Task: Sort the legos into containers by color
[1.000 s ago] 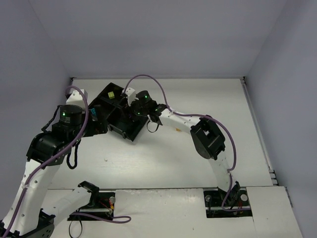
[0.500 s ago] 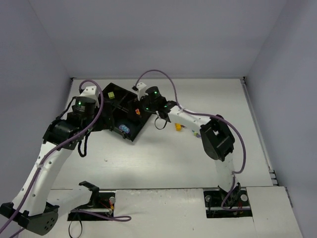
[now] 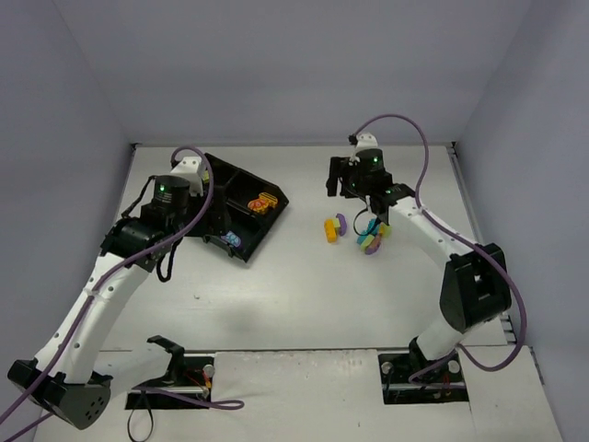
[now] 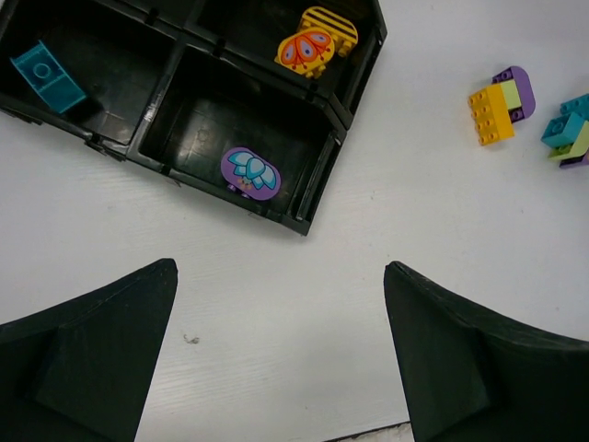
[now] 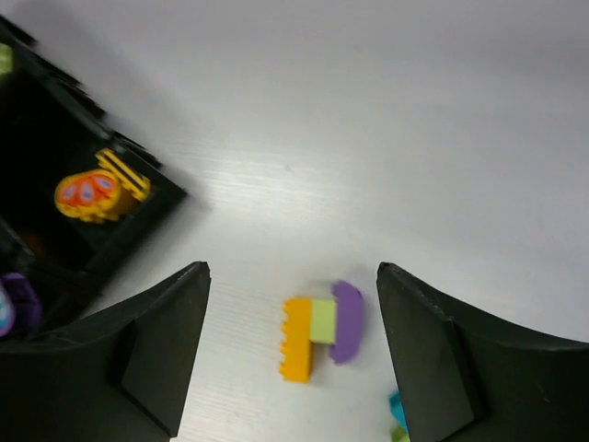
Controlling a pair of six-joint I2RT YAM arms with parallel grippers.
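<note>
Black tray (image 4: 322,170) sits cornerwise on the white table (image 4: 276,368), left of middle. Its nearest compartment holds a purple piece (image 4: 251,172), the one to the left a teal brick (image 4: 48,76), and the one to the right an orange piece (image 4: 317,41). Well off to the right, loose on the table, lie an orange, lime and purple clump (image 4: 502,99) and, just beside it, a teal-topped heap (image 4: 563,127). Farther back, the left gripper (image 4: 279,272) is raised above the tray, fingers spread wide, holding nothing. The right gripper (image 5: 293,272) hovers behind the clump — fingers apart, empty too.
</note>
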